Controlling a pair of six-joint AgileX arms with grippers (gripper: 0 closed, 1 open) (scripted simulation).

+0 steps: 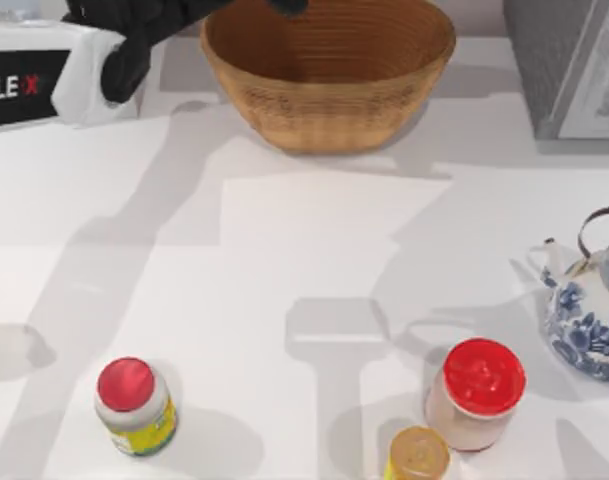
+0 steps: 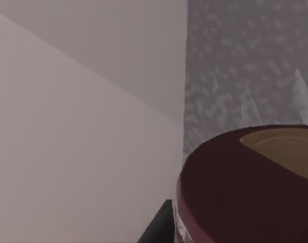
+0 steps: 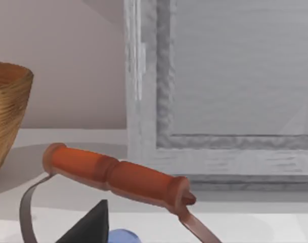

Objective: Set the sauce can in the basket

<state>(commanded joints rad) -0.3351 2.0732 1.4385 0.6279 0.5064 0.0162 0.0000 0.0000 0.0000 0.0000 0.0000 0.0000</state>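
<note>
Carrying the sauce can w/ your left arm up at the far-left rim of the basket, you've got it pressed close under the left wrist cam, dark red-brown lid up, so it looks clamped in the left gripper, tho only a dark fingertip is visible. Risk: let go before it's over the bowl's middle and it could clip the rim and roll onto the table, or tip the basket. Right arm is parked over the teapot; can't tell its pincer state.
</note>
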